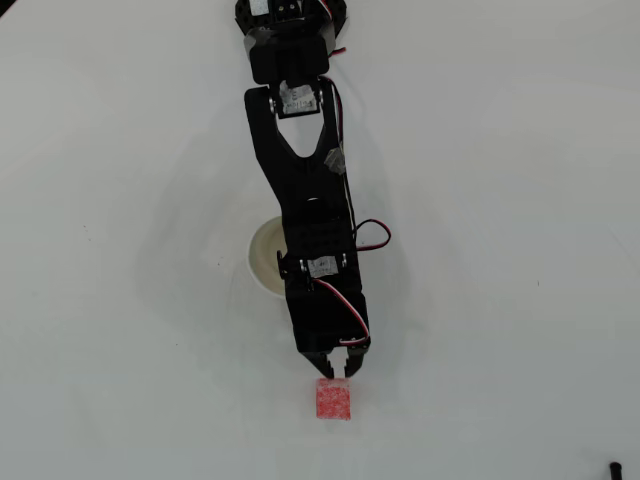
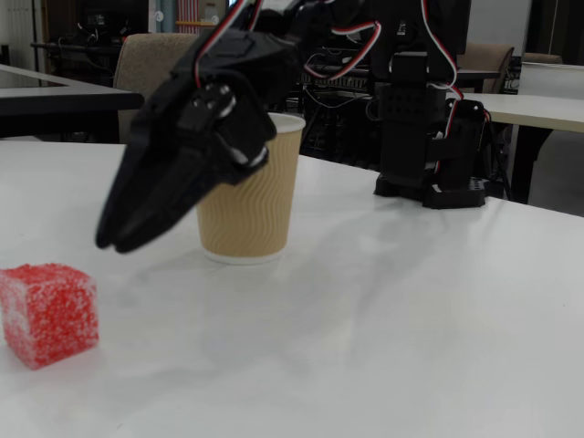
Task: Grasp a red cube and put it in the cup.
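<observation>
So what we've got here is an all-black plastic arm (image 1: pixel 300 190), matte links with a forked bracket near the base. Red, black and white servo wires loop out along one side. We can see silvery servo labels in the overhead view. The end effector (image 1: pixel 336 372) is black too, with two tapered fingers (image 2: pixel 137 219) shaped like a beak.

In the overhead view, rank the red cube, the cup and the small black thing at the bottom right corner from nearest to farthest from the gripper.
Measured from the gripper in the overhead view:
1. The red cube, just below the fingertips, on the table.
2. The cup, up and to the left, partly hidden under the arm.
3. The small black object, far off at the bottom right edge.
</observation>
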